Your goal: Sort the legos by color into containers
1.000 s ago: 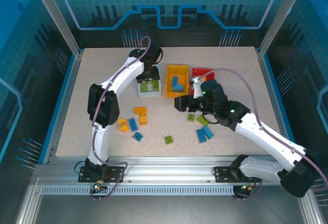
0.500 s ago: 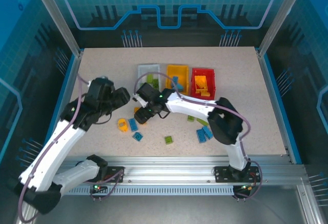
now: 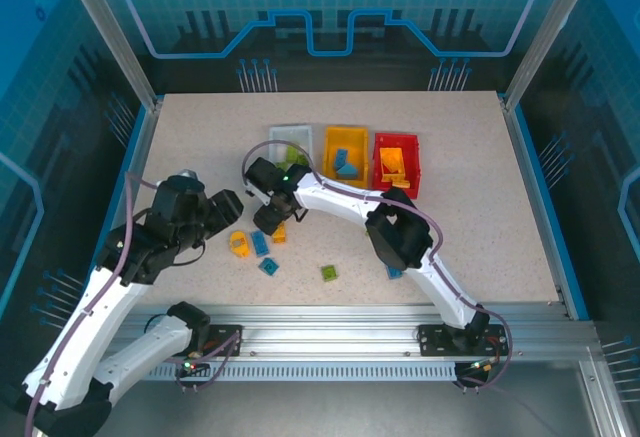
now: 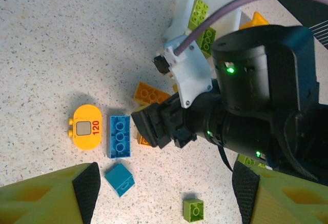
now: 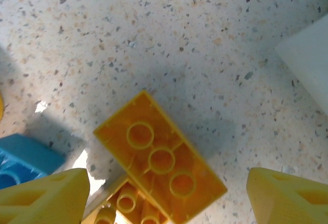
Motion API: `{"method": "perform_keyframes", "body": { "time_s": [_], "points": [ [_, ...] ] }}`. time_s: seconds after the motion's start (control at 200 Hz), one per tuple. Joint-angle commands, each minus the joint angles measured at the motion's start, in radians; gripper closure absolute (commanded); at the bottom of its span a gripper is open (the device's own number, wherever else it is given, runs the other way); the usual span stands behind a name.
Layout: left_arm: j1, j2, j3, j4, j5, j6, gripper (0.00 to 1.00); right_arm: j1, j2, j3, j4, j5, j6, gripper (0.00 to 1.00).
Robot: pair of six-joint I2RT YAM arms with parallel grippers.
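My right gripper (image 3: pixel 268 219) hangs open just above an upside-down orange-yellow brick (image 5: pixel 161 160), which lies between its yellow fingertips (image 5: pixel 46 198) on top of a second orange piece. My left gripper (image 3: pixel 222 207) is open and empty at the left and looks down on that spot. Its padded fingers (image 4: pixel 87 188) frame a teal brick (image 4: pixel 120 179) and a green brick (image 4: pixel 193 209). A blue brick (image 4: pixel 119 136) and a yellow piece marked 120 (image 4: pixel 86 126) lie beside them. At the back stand the white bin (image 3: pixel 290 142) with green bricks, the orange-yellow bin (image 3: pixel 345 152) with blue ones, and the red bin (image 3: pixel 395 162) with orange ones.
The right arm (image 3: pixel 340 202) stretches across the middle of the table, partly covering a blue brick (image 3: pixel 393 272). A corner of the white bin (image 5: pixel 307 60) stands close to the right gripper. Blue rails edge the table on both sides.
The left arm has left the white bin and pulled back to the left side. The right arm has swung from the centre right across to the orange bricks and lowered over them.
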Motion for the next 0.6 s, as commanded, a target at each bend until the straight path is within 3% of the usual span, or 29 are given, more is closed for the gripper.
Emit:
{"method": "perform_keyframes", "body": {
  "time_s": [0.0, 0.23, 0.595],
  "points": [
    [0.007, 0.005, -0.008, 0.005, 0.035, -0.015, 0.27, 0.000, 0.061, 0.062, -0.076, 0.020, -0.023, 0.19],
    [0.007, 0.005, -0.007, 0.004, 0.046, -0.018, 0.28, -0.007, 0.109, 0.128, -0.088, 0.011, -0.011, 0.25],
    [0.006, 0.007, -0.032, 0.040, 0.077, -0.017, 0.28, -0.011, 0.077, 0.119, -0.064, 0.042, 0.011, 0.61]
  ]
}}
